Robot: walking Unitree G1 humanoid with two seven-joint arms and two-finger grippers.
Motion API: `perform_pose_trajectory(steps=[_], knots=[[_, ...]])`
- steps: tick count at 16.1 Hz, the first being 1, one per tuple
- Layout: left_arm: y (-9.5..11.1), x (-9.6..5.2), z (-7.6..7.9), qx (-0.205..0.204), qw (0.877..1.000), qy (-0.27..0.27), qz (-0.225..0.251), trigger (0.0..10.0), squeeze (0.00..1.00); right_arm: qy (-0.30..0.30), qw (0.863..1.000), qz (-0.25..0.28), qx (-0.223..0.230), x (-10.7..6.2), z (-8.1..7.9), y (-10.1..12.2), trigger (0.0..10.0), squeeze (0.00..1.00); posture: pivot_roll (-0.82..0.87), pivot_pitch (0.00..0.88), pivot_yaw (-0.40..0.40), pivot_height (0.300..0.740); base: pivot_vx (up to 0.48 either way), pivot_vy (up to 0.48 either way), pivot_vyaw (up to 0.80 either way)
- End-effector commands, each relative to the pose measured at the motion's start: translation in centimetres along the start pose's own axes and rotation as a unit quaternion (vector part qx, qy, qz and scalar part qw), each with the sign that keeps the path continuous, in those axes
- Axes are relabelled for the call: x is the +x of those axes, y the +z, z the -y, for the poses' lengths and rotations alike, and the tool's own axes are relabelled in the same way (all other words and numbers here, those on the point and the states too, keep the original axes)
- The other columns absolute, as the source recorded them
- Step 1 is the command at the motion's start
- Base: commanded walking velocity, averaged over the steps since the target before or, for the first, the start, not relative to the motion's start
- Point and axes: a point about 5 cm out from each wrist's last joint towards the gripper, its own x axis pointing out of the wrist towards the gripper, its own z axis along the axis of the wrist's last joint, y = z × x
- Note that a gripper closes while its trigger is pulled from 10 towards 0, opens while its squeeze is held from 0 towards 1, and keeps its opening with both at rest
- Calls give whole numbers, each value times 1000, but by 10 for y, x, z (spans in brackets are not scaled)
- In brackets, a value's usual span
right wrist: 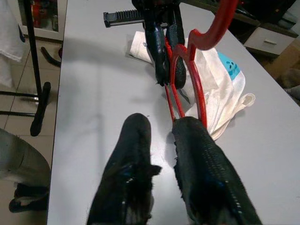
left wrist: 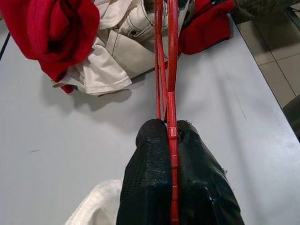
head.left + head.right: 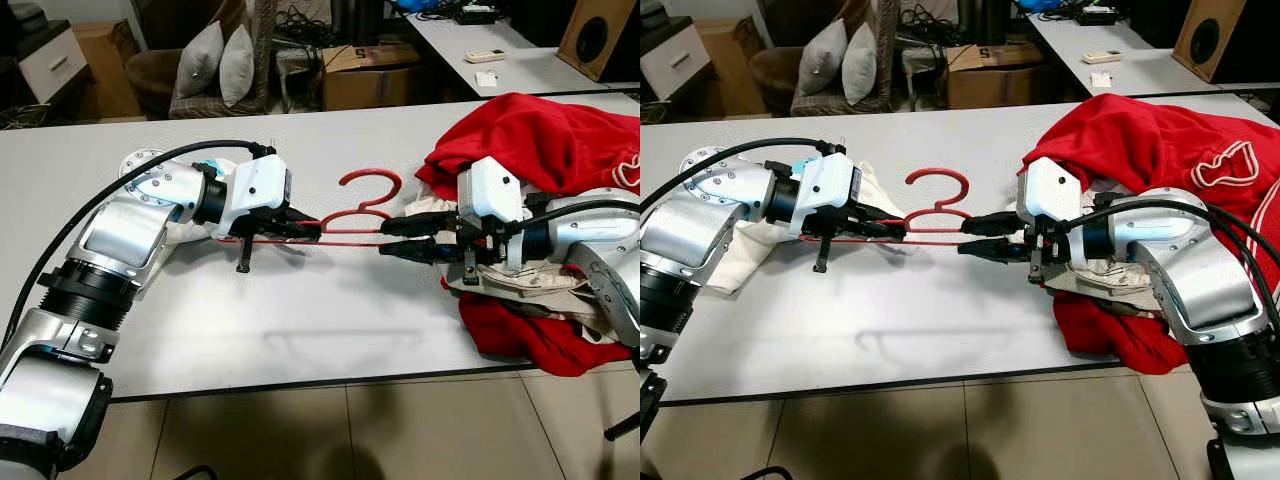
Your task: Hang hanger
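Observation:
A red hanger (image 3: pixel 370 185) is held upright well above the white table (image 3: pixel 300 330), hook pointing up. My left gripper (image 3: pixel 305 228) is shut on the hanger's left end; in the left wrist view the red bar (image 2: pixel 172 70) runs out from between the closed fingers (image 2: pixel 150 154). My right gripper (image 3: pixel 390 235) is at the hanger's right end, open. In the right wrist view the hanger (image 1: pixel 196 89) ends against one finger (image 1: pixel 192 136) while the other stands apart. A red garment (image 3: pixel 540 140) is heaped behind the right arm.
A white cloth (image 3: pixel 870 190) lies under my left arm and a cream garment (image 2: pixel 117 51) under the red heap. The table's front edge (image 3: pixel 300 385) borders tiled floor. Beyond the table are a cushioned chair (image 3: pixel 215 60), a cardboard box (image 3: pixel 365 75) and a black stand (image 1: pixel 37 93).

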Motion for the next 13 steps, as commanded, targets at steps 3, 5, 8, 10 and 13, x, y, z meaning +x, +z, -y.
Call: perform_pose_trajectory(steps=[3,5,8,10,13], knots=[[9,-4,-5,25,1000,5,-6,0,0,7,1000,5,-8,1,1,4,0,0,35,0,47,740,0,0,0],[9,-4,-6,26,1000,6,-6,0,0,11,1000,4,-4,1,0,3,0,0,33,0,49,740,0,0,0],[10,-4,-8,25,1000,11,-2,0,0,13,1000,3,-2,0,0,3,0,0,29,0,50,740,0,0,0],[10,-5,-9,25,1000,16,-1,0,0,13,1000,3,-2,-1,0,3,0,0,28,0,49,740,0,0,0],[11,-6,-11,18,1000,21,6,0,0,5,1000,6,-5,-3,2,4,0,0,27,0,47,740,0,0,0]])
